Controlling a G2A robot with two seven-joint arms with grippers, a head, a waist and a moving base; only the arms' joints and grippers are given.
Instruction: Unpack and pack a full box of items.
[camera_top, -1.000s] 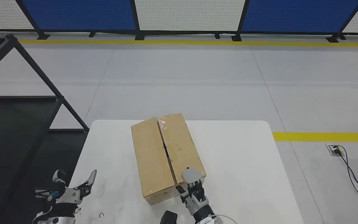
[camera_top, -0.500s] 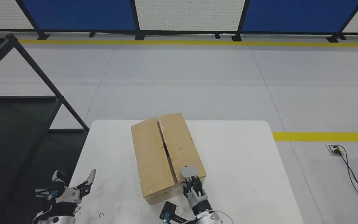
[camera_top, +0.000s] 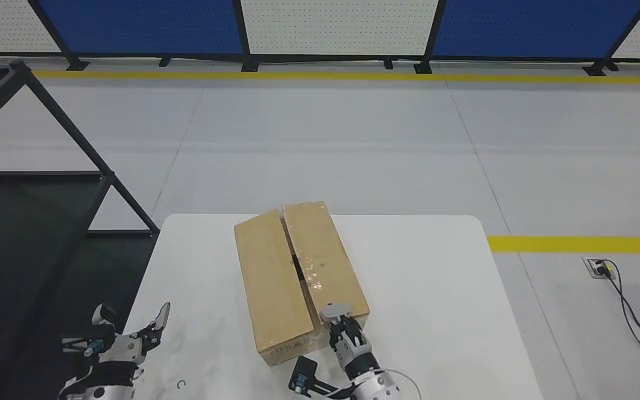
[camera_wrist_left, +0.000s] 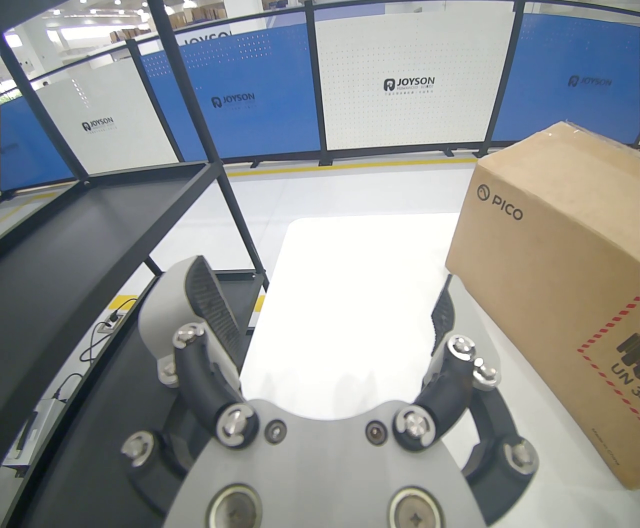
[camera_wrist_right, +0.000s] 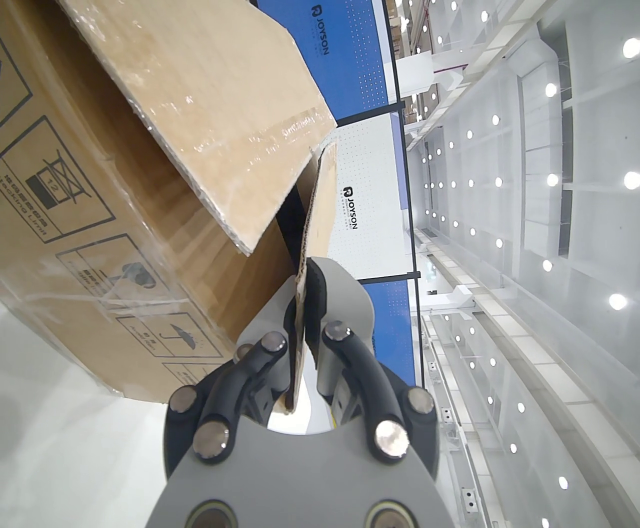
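Observation:
A brown cardboard box (camera_top: 295, 275) lies lengthwise on the white table (camera_top: 430, 300), its two top flaps meeting along a centre seam. My right gripper (camera_top: 338, 322) sits at the box's near right corner, shut on the edge of a top flap (camera_wrist_right: 305, 260). That flap stands lifted, and a dark gap shows beside the other flap (camera_wrist_right: 210, 100). My left gripper (camera_top: 130, 325) hangs open at the table's near left corner, with nothing between its fingers (camera_wrist_left: 210, 300). The box (camera_wrist_left: 555, 260) is to its side, apart from it.
A black metal shelf frame (camera_top: 50, 220) stands left of the table, close to my left gripper, and the shelf (camera_wrist_left: 90, 240) runs alongside it. A small ring-like thing (camera_top: 181, 383) lies on the table near the front edge. Blue and white partition panels (camera_top: 330, 25) line the far floor.
My right gripper has moved a little lower, shut on a flap and turned at the box's corner, and the right flap has lifted slightly. The left gripper has stayed in place.

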